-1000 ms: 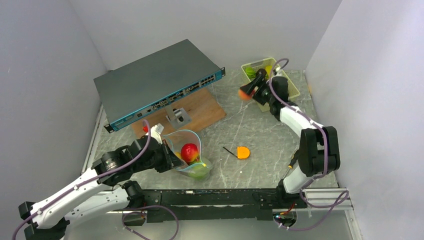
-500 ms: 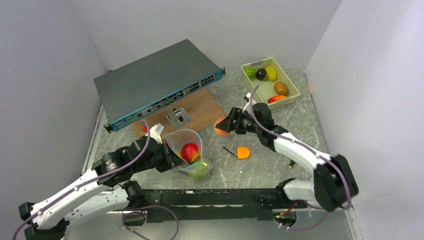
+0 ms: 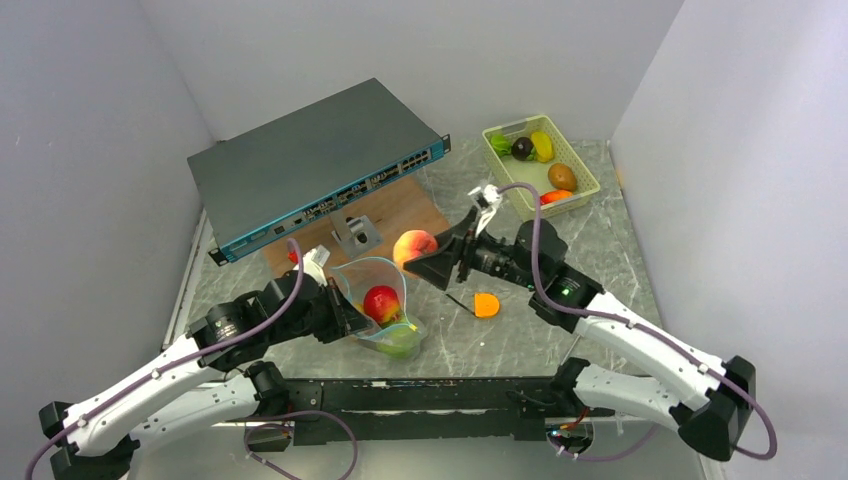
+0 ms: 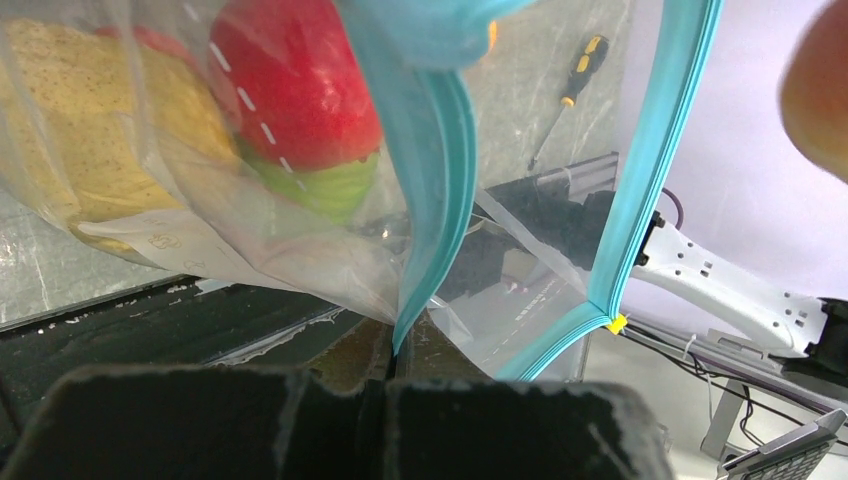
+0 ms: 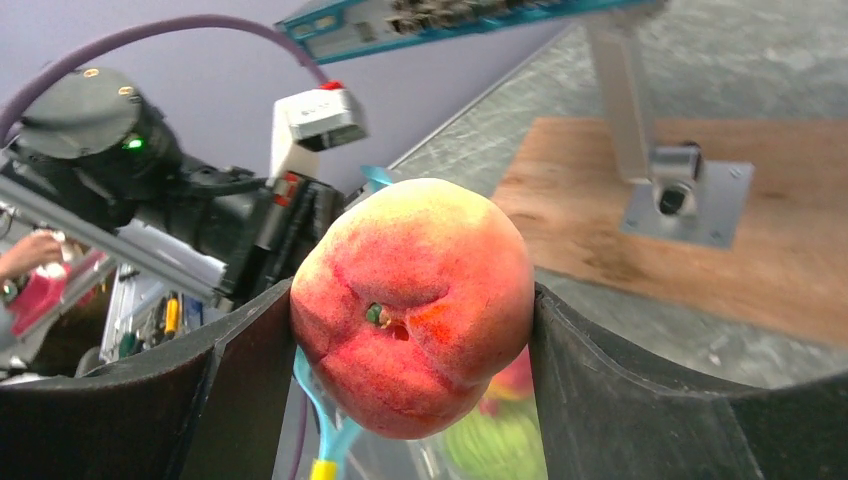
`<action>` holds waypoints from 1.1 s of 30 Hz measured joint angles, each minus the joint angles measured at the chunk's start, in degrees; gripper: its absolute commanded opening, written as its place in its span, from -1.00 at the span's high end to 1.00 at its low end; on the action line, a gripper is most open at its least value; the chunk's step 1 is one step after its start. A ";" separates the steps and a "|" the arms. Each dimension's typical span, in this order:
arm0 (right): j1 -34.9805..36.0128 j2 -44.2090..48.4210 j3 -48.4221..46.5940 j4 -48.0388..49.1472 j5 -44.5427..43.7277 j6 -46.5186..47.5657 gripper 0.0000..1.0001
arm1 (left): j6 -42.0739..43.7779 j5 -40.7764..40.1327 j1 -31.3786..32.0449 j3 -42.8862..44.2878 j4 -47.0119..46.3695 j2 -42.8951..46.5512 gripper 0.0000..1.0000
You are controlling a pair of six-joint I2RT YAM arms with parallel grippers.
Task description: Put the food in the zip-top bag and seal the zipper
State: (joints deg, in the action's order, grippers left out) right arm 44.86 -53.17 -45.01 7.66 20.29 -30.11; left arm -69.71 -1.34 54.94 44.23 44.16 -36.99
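Loading step: the right gripper [image 3: 433,262] clasps a peach [image 5: 415,305] beside the open zip-top bag [image 4: 300,250], while the left gripper [image 3: 338,308] pinches its zipper [image 4: 437,190]. Next it needs lowering through the mouth, then letting go.

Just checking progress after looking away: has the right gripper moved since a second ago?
Yes. The right gripper, holding the peach, has travelled from over the green basket leftward and nearer, to beside the zip-top bag mouth.
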 measured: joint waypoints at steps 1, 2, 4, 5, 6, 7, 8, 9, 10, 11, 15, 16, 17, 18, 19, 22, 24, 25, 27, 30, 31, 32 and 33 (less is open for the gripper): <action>1.97 -1.20 -1.79 -0.37 -0.55 1.29 0.05 | 0.00 0.00 0.00 0.00 0.02 0.02 1.00; 4.17 -2.36 -3.58 -0.92 -1.60 2.84 0.00 | 0.00 0.00 0.00 0.00 0.02 0.02 1.00; 8.57 -4.39 -6.47 -1.90 -3.30 5.84 -0.11 | -0.02 0.00 0.00 0.00 0.07 0.02 1.00; 10.97 -5.46 -7.93 -2.51 -4.42 7.58 -0.15 | -0.02 0.00 0.00 0.00 0.09 0.02 1.00; 13.18 -6.49 -9.29 -3.28 -5.60 9.35 -0.18 | -0.02 -0.02 0.00 0.00 0.13 0.02 1.00; 14.75 -7.28 -10.25 -3.91 -6.67 10.69 -0.21 | -0.02 -0.04 0.00 0.00 0.20 0.02 1.00; 16.94 -8.44 -11.67 -5.16 -8.39 12.61 -0.25 | -0.02 -0.04 0.00 0.00 0.28 0.02 1.00; 18.51 -9.55 -12.79 -6.05 -9.90 14.25 -0.29 | -0.02 -0.04 0.00 0.02 0.31 0.02 1.00; 19.54 -10.34 -13.51 -6.75 -11.10 15.32 -0.33 | -0.02 -0.04 0.00 0.02 0.31 0.02 1.00; 20.70 -11.26 -14.32 -7.85 -12.94 16.68 -0.38 | -0.02 -0.07 0.00 0.04 0.35 0.02 1.00; 23.74 -14.56 -16.35 -11.91 -19.63 20.74 -0.46 | -0.02 -0.46 0.00 0.04 1.09 0.15 1.00; 24.39 -15.47 -16.98 -13.31 -21.40 21.70 -0.49 | -0.02 -0.50 0.00 0.04 1.14 0.33 1.00; 24.98 -16.22 -17.51 -14.38 -22.82 22.49 -0.53 | -0.02 -0.55 0.00 0.04 1.14 0.46 1.00; 25.40 -16.81 -17.92 -15.21 -24.06 23.15 -0.56 | -0.02 -0.59 0.00 0.04 1.16 0.55 1.00; 25.90 -17.33 -18.16 -15.85 -25.46 23.85 -0.59 | -0.02 -0.63 0.00 0.04 1.16 0.79 1.00; 27.47 -17.94 -18.36 -17.94 -28.92 25.59 -0.66 | -0.04 -0.81 0.00 0.04 1.22 1.25 1.00; 28.24 -18.01 -18.36 -18.73 -30.62 26.40 -0.74 | -0.13 -1.07 0.00 0.04 1.27 1.42 1.00; 28.52 -18.01 -18.36 -18.88 -31.30 26.77 -0.75 | -0.17 -1.11 0.00 0.04 1.29 1.53 1.00; 28.98 -18.01 -18.36 -19.02 -32.46 27.41 -0.77 | -0.20 -1.16 0.00 0.04 1.31 1.66 1.00; 29.40 -18.01 -18.36 -19.26 -33.73 27.89 -0.82 | -0.20 -1.36 0.00 0.04 1.36 1.66 1.00; 29.40 -18.01 -18.36 -19.26 -33.86 28.04 -0.82 | -0.20 -1.44 0.00 0.04 1.36 1.66 1.00; 29.42 -17.99 -18.36 -19.26 -34.03 28.22 -0.82 | -0.20 -1.51 0.00 0.04 1.36 1.66 1.00; 29.46 -17.97 -18.36 -19.23 -34.29 28.33 -0.82 | -0.20 -1.51 0.00 0.04 1.33 1.66 1.00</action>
State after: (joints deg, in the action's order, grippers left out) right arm 74.32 -71.13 -63.37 -11.57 -14.00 -1.78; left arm -69.91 -2.85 54.94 44.27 45.50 -35.33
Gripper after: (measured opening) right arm 0.906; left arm 0.009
